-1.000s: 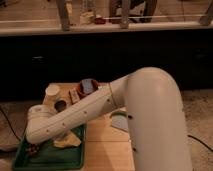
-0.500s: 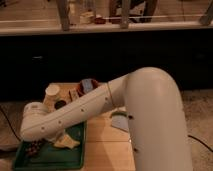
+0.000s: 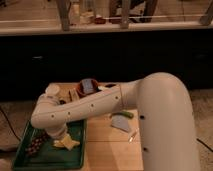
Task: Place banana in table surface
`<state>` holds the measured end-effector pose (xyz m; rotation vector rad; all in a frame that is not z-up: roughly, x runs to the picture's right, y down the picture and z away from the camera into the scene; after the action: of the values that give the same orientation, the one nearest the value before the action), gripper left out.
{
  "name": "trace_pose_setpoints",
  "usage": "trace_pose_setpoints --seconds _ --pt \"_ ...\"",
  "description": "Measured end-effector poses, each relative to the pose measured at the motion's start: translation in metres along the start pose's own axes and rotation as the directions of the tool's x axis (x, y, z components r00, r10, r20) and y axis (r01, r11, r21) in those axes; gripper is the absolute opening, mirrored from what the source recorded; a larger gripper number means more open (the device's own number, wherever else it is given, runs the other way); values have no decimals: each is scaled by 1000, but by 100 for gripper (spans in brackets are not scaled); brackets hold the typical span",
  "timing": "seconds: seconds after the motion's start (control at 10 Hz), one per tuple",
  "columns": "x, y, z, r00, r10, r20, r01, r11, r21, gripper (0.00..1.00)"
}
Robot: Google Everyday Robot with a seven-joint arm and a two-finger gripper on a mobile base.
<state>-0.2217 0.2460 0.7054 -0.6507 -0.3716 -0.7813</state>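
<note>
The pale yellow banana [image 3: 68,143] lies in the green tray [image 3: 47,159] at the table's front left. A dark reddish grape cluster [image 3: 35,145] lies in the tray to its left. My white arm reaches from the right across the table, and its wrist bends down into the tray. The gripper [image 3: 56,136] is low over the tray, right over the banana, mostly hidden under the wrist. I cannot tell whether it touches the banana. The light tan table surface [image 3: 107,147] shows to the right of the tray.
A white cup [image 3: 52,90] and a reddish bowl holding a blue item [image 3: 88,86] stand at the back of the table. A grey-blue flat item [image 3: 120,123], a green item [image 3: 128,114] and a small white piece [image 3: 132,135] lie on the wood under my arm.
The wrist dipped left and low over the tray, then came back slightly right and up. The banana lies in the same place in the tray.
</note>
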Motion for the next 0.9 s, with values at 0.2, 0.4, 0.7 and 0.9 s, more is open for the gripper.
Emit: trace_pose_setpoints --seconds 0.2,0.4,0.7,0.9 --pt "-2 -1 2 998 16 69 -17 1000 18 80" --pt "-4 -3 4 992 44 115 -49 998 41 80" --pt "2 -5 11 978 98 183 -110 992 59 80" --pt "6 -7 21 964 121 238 -138 989 55 80"
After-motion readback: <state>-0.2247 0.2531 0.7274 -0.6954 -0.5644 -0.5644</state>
